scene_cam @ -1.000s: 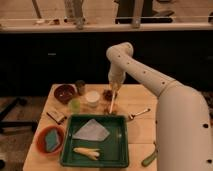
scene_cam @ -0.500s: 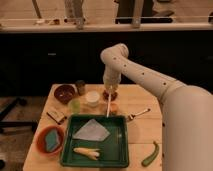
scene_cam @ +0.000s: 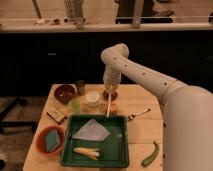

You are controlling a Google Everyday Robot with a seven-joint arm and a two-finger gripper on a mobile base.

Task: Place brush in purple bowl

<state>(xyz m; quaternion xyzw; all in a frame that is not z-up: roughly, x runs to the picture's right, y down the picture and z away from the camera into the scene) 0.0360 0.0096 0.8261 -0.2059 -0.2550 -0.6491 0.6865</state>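
My gripper (scene_cam: 110,90) hangs over the back middle of the table, shut on the top of the brush (scene_cam: 108,105). The brush dangles almost straight down as a slim pale stick, and its lower end reaches the far rim of the green tray (scene_cam: 118,150). The purple bowl (scene_cam: 64,93) stands at the back left of the table, dark and glossy, well to the left of the gripper. A white cup (scene_cam: 92,97) and a dark cup (scene_cam: 80,86) stand between the bowl and the gripper.
A small dish of red bits (scene_cam: 111,96) sits right behind the brush, with an orange cup (scene_cam: 114,108) beside it. The tray holds a white cloth (scene_cam: 91,131) and a yellow piece of food. Also there: an orange bowl with a blue sponge (scene_cam: 49,140), a green cup (scene_cam: 75,105), a fork (scene_cam: 138,114) and a green vegetable (scene_cam: 150,154).
The arm has swung a little to the left with the brush hanging from the gripper. Everything on the table stayed put.
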